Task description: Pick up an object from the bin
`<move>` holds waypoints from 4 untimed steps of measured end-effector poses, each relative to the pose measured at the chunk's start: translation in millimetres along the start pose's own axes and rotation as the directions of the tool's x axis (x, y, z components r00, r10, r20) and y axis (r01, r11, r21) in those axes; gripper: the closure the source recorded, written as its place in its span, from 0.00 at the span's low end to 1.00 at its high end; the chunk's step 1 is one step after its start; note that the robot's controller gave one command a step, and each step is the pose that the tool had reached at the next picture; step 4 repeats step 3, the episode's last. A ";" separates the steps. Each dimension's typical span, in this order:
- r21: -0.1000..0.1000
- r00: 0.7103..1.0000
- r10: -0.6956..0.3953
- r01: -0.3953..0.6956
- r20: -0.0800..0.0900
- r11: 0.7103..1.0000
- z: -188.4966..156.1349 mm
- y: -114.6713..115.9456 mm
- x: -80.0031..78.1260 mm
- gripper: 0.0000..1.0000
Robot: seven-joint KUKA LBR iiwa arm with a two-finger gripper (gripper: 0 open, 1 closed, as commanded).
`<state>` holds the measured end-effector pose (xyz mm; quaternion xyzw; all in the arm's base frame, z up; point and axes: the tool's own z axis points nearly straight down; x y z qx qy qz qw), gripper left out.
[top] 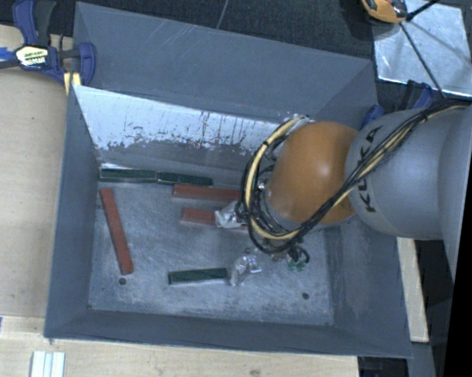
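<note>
My gripper (pixel 240 242) hangs low over the middle of the bin floor, under the orange dome. Its two silver fingertips stand apart, so it is open with nothing between them. The upper fingertip (pixel 231 219) sits at the right end of a short brown stick (pixel 197 216). The lower fingertip (pixel 249 267) is right beside the right end of a dark green stick (pixel 198 277) that lies flat toward the bin's front. A second brown stick (pixel 206 193) lies just behind the short one.
Two dark green sticks lie end to end along the back wall's foot. At the left of the floor a red-brown stick (pixel 116 230) lies slanted. The arm and its cables cover the bin's right side.
</note>
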<state>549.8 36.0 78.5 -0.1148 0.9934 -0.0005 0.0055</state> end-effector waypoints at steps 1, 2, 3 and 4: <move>0.009 0.922 -0.388 0.388 0.014 0.922 0.8 40.4 38.6 1.00; 0.009 0.922 -0.387 0.387 0.014 0.922 0.8 40.4 38.7 1.00; -0.004 0.906 -0.423 0.423 -0.005 0.906 -145.3 -1.2 49.8 1.00; -0.004 0.906 -0.423 0.423 -0.005 0.906 -145.3 -1.2 49.8 1.00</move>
